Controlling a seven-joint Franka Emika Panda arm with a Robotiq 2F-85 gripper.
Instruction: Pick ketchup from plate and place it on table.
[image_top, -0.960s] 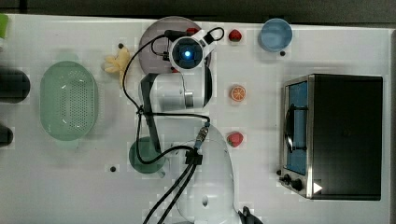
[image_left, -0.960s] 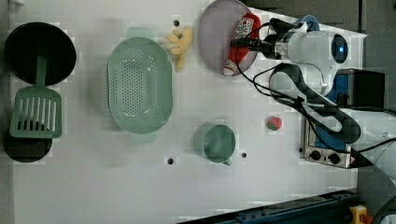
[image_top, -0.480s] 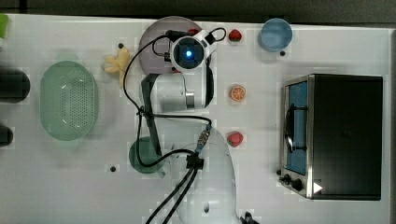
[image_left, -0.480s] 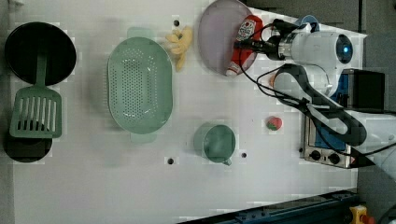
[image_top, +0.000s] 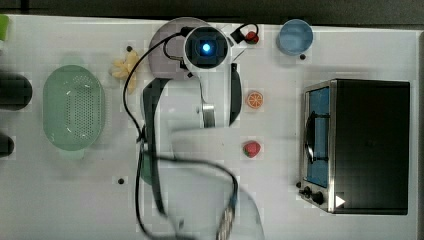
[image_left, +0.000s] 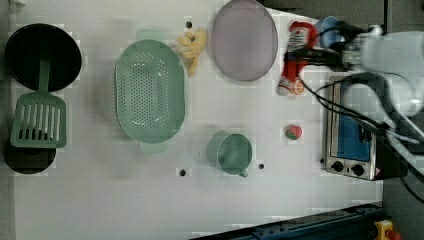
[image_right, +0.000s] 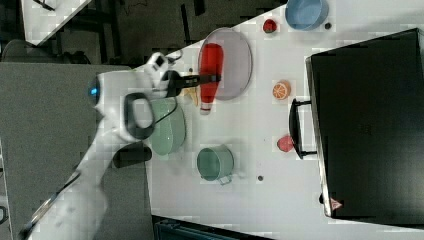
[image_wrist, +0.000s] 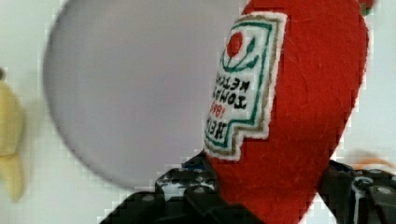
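Observation:
The ketchup (image_left: 290, 75) is a slim red felt bottle with a white label. My gripper (image_left: 302, 52) is shut on it, with a dark finger (image_wrist: 196, 191) on either side of its body. In the left view it hangs cap-down and shows just off the right rim of the pale mauve plate (image_left: 244, 40). The right view has the ketchup (image_right: 211, 57) and gripper (image_right: 207, 77) in line with the plate (image_right: 237, 60). In the top view my wrist (image_top: 206, 47) hides the bottle.
A green perforated basket (image_left: 149, 90) and a yellow banana piece (image_left: 192, 42) lie to the left view's left of the plate. An orange slice (image_top: 255, 99), a strawberry (image_left: 293, 131), a green cup (image_left: 230, 152), a blue bowl (image_top: 295, 36) and a toaster oven (image_top: 360, 145) stand around.
The gripper has lifted the ketchup well up over the plate's right part, with only a small shift sideways. The arm looms larger in the top view.

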